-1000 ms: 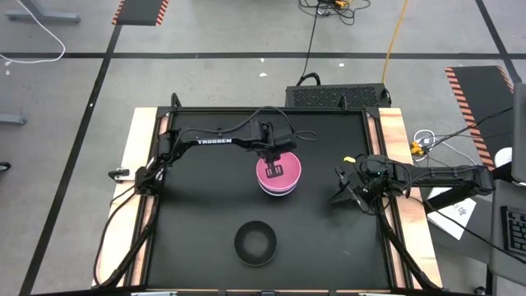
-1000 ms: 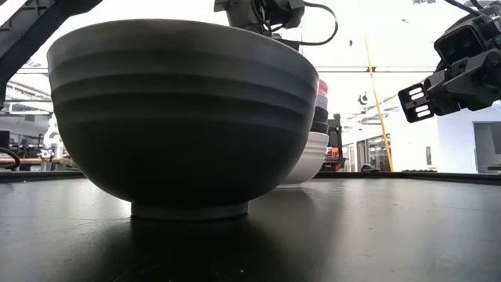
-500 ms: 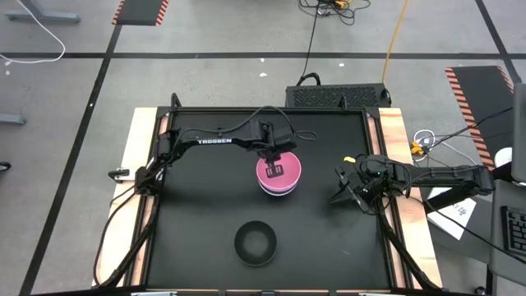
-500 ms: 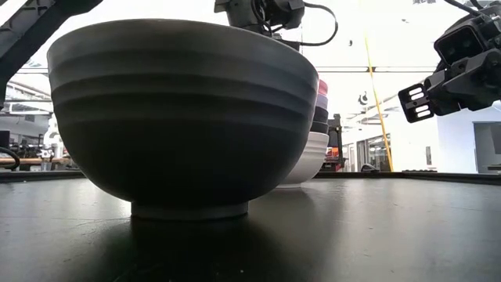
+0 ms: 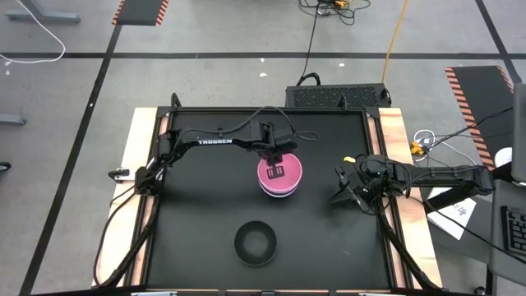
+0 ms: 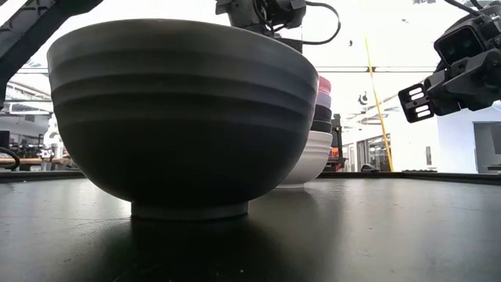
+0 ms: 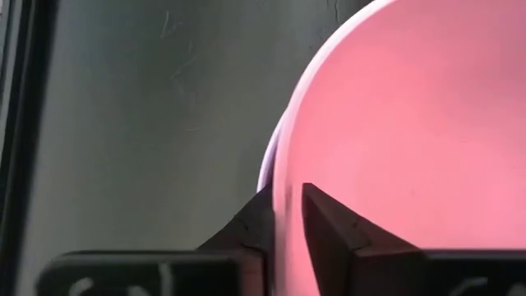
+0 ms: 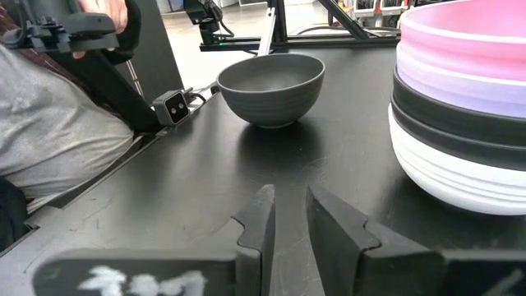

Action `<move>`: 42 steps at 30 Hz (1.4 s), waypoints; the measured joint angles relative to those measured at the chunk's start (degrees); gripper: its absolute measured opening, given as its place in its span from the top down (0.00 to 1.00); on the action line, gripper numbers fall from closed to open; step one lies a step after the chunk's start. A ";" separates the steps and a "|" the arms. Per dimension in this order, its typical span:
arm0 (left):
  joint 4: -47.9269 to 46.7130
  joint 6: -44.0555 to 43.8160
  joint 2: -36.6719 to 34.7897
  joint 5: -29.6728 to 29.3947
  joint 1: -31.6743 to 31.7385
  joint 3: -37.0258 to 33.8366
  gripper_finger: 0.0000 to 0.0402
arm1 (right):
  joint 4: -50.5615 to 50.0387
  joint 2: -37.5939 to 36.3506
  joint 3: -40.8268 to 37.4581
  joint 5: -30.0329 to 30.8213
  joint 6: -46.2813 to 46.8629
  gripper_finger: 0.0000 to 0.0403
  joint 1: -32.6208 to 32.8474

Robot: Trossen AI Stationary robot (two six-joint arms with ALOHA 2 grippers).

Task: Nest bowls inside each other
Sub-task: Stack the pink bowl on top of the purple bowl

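Black plastic fills the near ground: a lone black bowl (image 5: 255,243) stands upright by the front edge of the surface (image 5: 197,205), well apart from everything else and not yet nested. Its open mouth faces up, so it is ready to be lifted by the rim.

Farther in, at the middle of the surface, the stack (image 6: 317,133) rises: a white bowl (image 8: 460,177) at the bottom, dark bowls above it, a lavender bowl (image 8: 460,90) next, and a pink bowl (image 5: 279,171) seated on top. How many black bowls sit inside the stack is hard to judge, since only their rims show.

Directly over the stack hangs the left tool (image 5: 277,171). Its fingers (image 7: 329,226) straddle the pink bowl's rim, one inside and one outside, with a thin gap on either side. Whether they pinch the rim or have just let go, I cannot tell; the pink bowl appears to rest fully on the lavender one, which suggests the placing step is about done.

Off to the right side, the right tool (image 5: 349,191) waits raised clear of the surface, holding nothing, its fingers (image 8: 255,222) a narrow slot apart, kept out of the left arm's way.

Judged from this, five bowls are nested and the lone black bowl remains.
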 joint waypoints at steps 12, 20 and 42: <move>-0.04 -0.55 -0.05 0.93 -0.10 0.02 0.60 | -0.01 -0.01 -0.01 -0.01 0.42 0.85 0.00; -1.26 -0.68 -1.15 1.23 -0.05 1.36 0.56 | -0.01 -0.01 -0.02 -0.02 0.37 0.85 0.00; 0.03 3.06 -1.17 4.33 1.55 2.47 0.56 | 0.00 -0.02 -0.01 -0.02 0.38 0.85 0.00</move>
